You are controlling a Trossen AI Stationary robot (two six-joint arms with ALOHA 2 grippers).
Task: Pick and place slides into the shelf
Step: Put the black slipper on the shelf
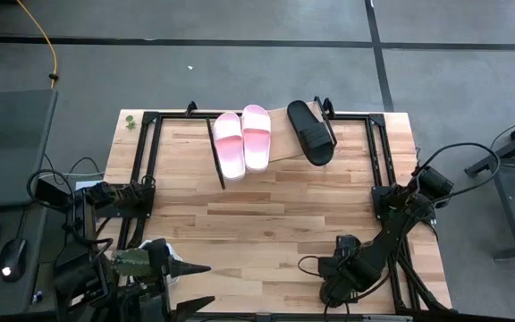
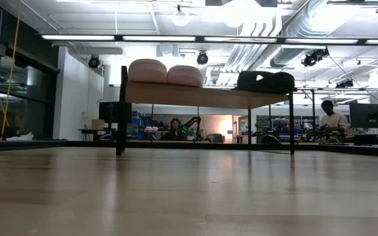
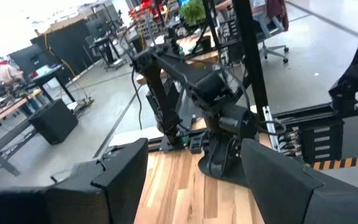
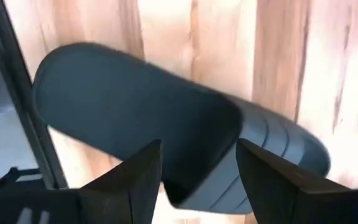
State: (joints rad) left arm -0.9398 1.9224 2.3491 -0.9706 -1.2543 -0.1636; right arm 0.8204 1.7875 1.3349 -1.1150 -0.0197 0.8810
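On the shelf [image 1: 280, 148] at the table's far side lie two pale pink slides [image 1: 228, 143] [image 1: 257, 136] and one black slide [image 1: 310, 131], soles on the panel. A second black slide [image 4: 104, 93] lies flat on the table near the right front corner. My right gripper [image 4: 197, 158] points down over it, open, one finger on either side of the wide strap [image 4: 185, 143]. My left gripper [image 1: 206, 267] hovers open and level above the near left of the table, holding nothing. My right gripper comes at the black slide from above, its open fingers [image 4: 135, 174] straddling the strap [image 4: 194, 134] across the slide. I cannot tell whether the fingers touch it. The slide lies flat on the table.
Thin black frame rails [image 1: 146, 170] [image 1: 378, 156] run along the table's left and right sides; one rail [image 4: 17, 106] lies right beside the black slide. Bare wood [image 1: 266, 224] spreads between the shelf and the arms. People sit at desks beyond the table [image 2: 333, 118].
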